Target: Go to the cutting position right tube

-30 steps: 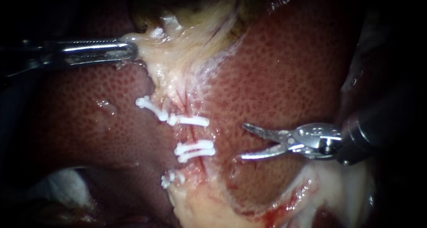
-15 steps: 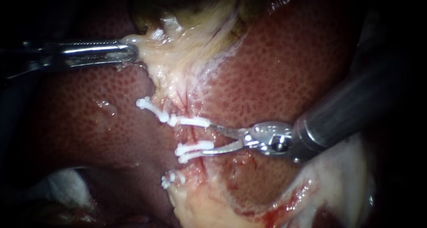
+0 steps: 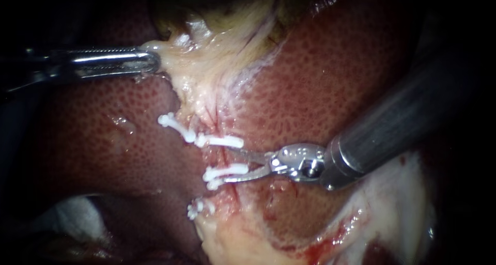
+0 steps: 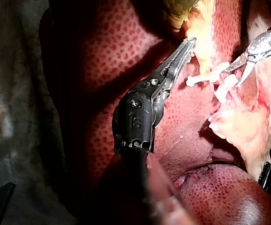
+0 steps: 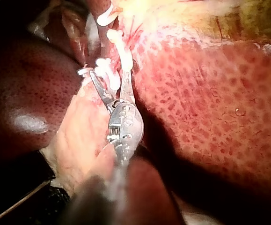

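A reddish tube (image 3: 227, 156) runs down the pale strip between the liver lobes. It carries one white clip (image 3: 222, 140) above and a pair of white clips (image 3: 226, 172) below. My right instrument (image 3: 222, 166) comes in from the right with its thin curved blades open, one on each side of the tube between those clips. In the right wrist view the blades (image 5: 108, 79) straddle the clips (image 5: 111, 70). My left instrument (image 3: 151, 59) is shut on pale gallbladder tissue (image 3: 178, 56) and holds it to the left. Its jaws (image 4: 186, 50) also show in the left wrist view.
Dark red liver (image 3: 330, 89) lies on both sides of the pale strip. Another white clip (image 3: 174, 125) sits on a left tube, and one more clip (image 3: 199, 208) lies lower down. White gauze (image 3: 72, 213) shows at the lower left, and bloody pale fat (image 3: 330, 234) at the lower right.
My right instrument has moved left across the liver, and its open blades now straddle the tube between the clips. The left instrument has held still.
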Robot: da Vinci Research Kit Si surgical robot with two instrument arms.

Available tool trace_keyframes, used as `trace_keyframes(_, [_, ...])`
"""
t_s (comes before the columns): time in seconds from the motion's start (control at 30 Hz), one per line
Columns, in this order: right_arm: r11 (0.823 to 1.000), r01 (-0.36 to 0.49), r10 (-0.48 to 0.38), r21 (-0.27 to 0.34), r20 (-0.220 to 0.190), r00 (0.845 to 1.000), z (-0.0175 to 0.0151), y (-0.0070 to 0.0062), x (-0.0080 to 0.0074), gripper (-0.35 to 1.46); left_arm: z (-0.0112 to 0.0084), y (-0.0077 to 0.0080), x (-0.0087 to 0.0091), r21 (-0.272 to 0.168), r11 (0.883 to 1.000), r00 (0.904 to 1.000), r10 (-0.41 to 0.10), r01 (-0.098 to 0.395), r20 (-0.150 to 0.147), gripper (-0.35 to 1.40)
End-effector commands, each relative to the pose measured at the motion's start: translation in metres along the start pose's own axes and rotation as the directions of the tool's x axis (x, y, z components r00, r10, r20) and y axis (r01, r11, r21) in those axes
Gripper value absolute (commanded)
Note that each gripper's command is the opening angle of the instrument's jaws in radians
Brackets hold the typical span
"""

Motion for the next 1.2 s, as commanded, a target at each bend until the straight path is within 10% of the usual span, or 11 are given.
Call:
trace_keyframes(0.03, [1.0,0.0,0.0,0.008,0.001,1.0,0.0002,0.0,0.0,1.4,0.0001,0.0,-0.0001,0.0,1.0,1.0,0.0,0.0,0.0,-0.35])
trace_keyframes(0.6, [0.993,0.029,-0.03,0.11,0.008,1.0,0.0017,-0.0004,0.0006,1.31,0.0005,0.0001,-0.0002,0.0,1.0,1.0,0.001,-0.001,0.0,-0.35])
trace_keyframes(1.2, [0.989,-0.037,0.051,0.141,-0.098,0.994,0.0038,0.0009,0.0021,1.25,0.0011,0.0002,-0.0006,-0.002,1.0,1.0,0.002,-0.002,-0.001,-0.35])
